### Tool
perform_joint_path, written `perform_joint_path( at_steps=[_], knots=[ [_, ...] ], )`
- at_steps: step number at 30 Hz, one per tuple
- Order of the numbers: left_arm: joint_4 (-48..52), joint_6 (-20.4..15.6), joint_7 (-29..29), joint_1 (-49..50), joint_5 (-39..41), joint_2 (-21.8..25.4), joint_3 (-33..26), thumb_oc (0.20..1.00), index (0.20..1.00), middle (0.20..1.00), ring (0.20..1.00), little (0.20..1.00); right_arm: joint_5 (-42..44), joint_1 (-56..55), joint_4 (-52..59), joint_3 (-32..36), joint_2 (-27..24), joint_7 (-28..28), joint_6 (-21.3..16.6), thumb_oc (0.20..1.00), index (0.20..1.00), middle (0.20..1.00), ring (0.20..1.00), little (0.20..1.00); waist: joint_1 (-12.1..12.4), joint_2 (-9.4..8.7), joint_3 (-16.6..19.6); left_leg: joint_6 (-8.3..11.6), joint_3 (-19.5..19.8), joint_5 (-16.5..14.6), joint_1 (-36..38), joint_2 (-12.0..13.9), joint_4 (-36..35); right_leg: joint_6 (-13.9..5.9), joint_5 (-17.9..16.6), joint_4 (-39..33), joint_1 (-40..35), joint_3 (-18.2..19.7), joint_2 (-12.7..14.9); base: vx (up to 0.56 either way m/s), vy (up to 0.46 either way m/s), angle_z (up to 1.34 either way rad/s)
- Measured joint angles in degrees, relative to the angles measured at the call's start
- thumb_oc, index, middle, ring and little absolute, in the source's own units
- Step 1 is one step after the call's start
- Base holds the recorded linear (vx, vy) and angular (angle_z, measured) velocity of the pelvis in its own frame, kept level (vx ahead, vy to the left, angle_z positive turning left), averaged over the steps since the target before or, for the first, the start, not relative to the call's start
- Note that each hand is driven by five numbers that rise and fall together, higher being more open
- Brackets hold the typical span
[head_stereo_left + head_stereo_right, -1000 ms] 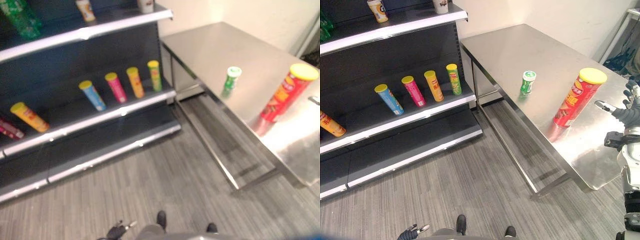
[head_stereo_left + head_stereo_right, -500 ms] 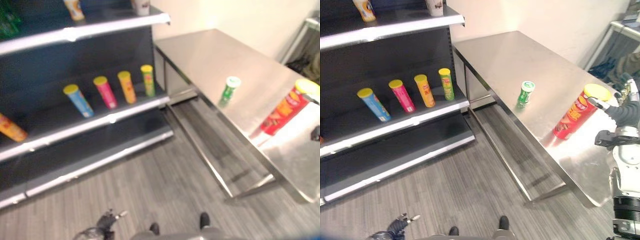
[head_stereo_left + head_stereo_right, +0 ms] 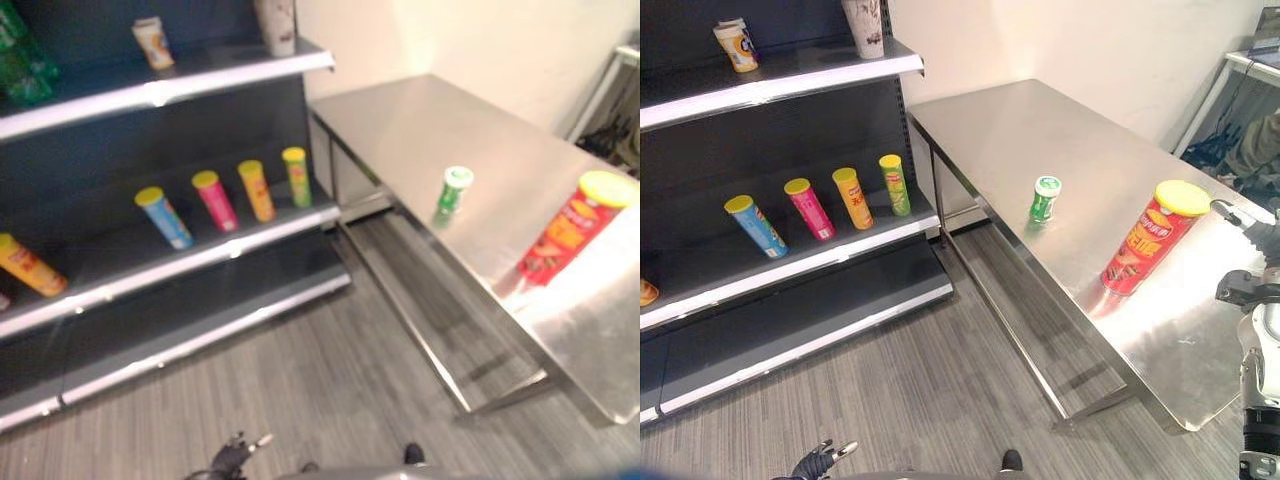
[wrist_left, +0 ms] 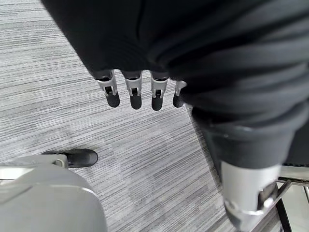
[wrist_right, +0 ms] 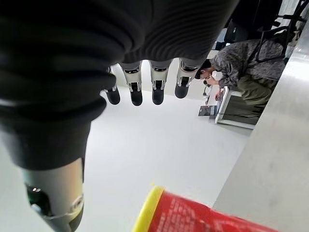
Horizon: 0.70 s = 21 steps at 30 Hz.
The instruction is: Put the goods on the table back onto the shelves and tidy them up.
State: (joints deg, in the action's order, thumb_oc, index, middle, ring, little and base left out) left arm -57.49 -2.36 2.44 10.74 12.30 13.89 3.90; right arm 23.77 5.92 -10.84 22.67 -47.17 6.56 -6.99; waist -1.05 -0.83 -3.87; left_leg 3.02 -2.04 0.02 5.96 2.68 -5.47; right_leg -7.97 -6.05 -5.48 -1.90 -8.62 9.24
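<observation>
The right hand is hovering with fingers straight and relaxed, holding nothing, just beside the yellow lid of the tall red canister; the canister is standing upright on the steel table, long axis vertical, lying toward the shelving side of that hand and slightly below its fingertips. In the right wrist view the canister's lid rim is sitting near the thumb, apart from it, so a grasp looks close but not yet made. The left hand is hanging low over the floor, fingers extended and empty, well apart from the table, so the right hand is clearly the nearer one. Farther from the right hand, past the red canister, the small green can is also standing upright. Count on the table: one red canister, one green can. On the middle shelf, four small tubes are standing upright in a row: blue, pink, orange, green, and another orange one farther along. Top shelf: two cups, plus green bottles whose number I cannot tell.
</observation>
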Motion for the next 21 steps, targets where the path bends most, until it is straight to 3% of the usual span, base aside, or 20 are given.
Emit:
perform_joint_path(
  at_steps=[9,21],
  knots=[
    [0.0,0.01,0.31,0.42,0.02,0.17,0.03,1.0,1.0,1.0,1.0,1.0,2.24,-0.09,-0.91,-6.6,-0.18,-5.73,0.63,1.0,1.0,1.0,1.0,1.0,0.23,-0.62,0.8,-0.26,0.1,0.25,-0.03,0.01,0.0,0.22,-0.16,0.0,-0.08,-0.25,0.04,0.0,0.0,0.0],
    [0.03,0.0,0.16,0.29,0.01,0.18,0.03,1.0,1.0,1.0,1.0,1.0,-2.59,-0.85,-2.14,-6.42,-0.33,-4.72,2.59,1.0,1.0,1.0,1.0,1.0,0.01,-0.63,0.8,-0.21,1.22,0.29,-0.77,-0.06,0.0,0.15,-0.1,-0.01,0.01,-1.5,0.22,0.0,0.0,0.04]
  ],
)
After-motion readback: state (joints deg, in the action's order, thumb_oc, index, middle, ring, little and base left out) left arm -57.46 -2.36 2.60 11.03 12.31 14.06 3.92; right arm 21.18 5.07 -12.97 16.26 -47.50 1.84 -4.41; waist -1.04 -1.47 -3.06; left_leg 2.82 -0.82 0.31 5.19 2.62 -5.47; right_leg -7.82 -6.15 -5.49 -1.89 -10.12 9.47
